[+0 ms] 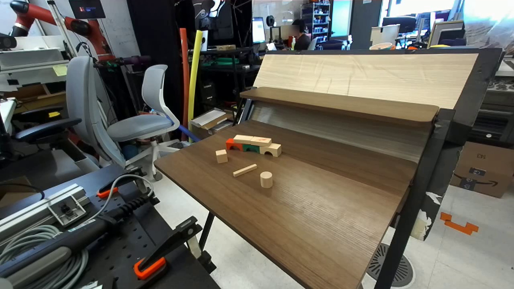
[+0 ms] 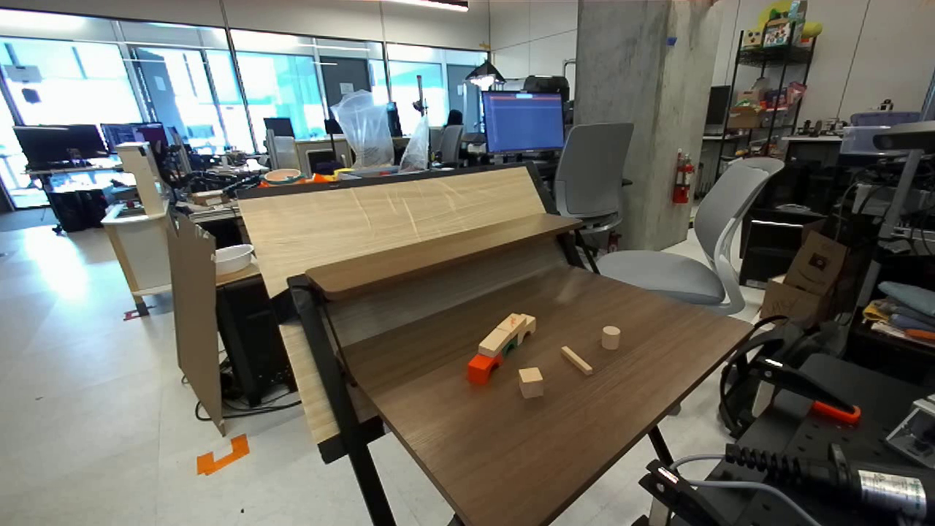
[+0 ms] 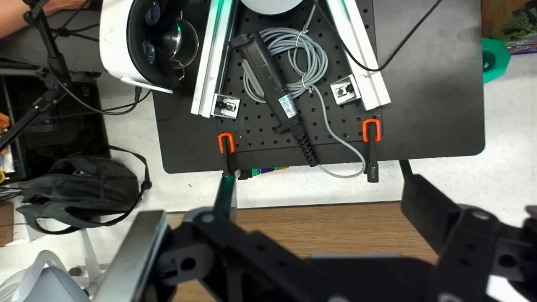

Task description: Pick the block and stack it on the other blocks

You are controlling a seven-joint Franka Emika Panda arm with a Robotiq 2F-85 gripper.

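The block [image 1: 221, 156], a light-tan wooden cube, sits alone on the brown desk [image 1: 321, 216]; it also shows in an exterior view [image 2: 531, 382]. The other blocks [image 1: 252, 140] stand farther in on the desk, and they show in an exterior view too [image 2: 504, 334]. They are two tan bars end to end on a row of arches: tan [image 1: 270, 150], green [image 1: 251, 148] and red-orange [image 1: 234, 145]. My gripper [image 3: 317, 176] shows only in the wrist view, its fingers wide apart with nothing between them, above the desk's edge. No block shows in the wrist view.
A thin tan stick [image 1: 245, 170] and a short round wooden piece [image 1: 266, 179] lie near the block. A raised shelf [image 1: 341, 105] runs along the desk's back. A black cart [image 3: 428, 105] with a cable, rails and orange clamps [image 3: 371, 130] stands by the desk's front edge.
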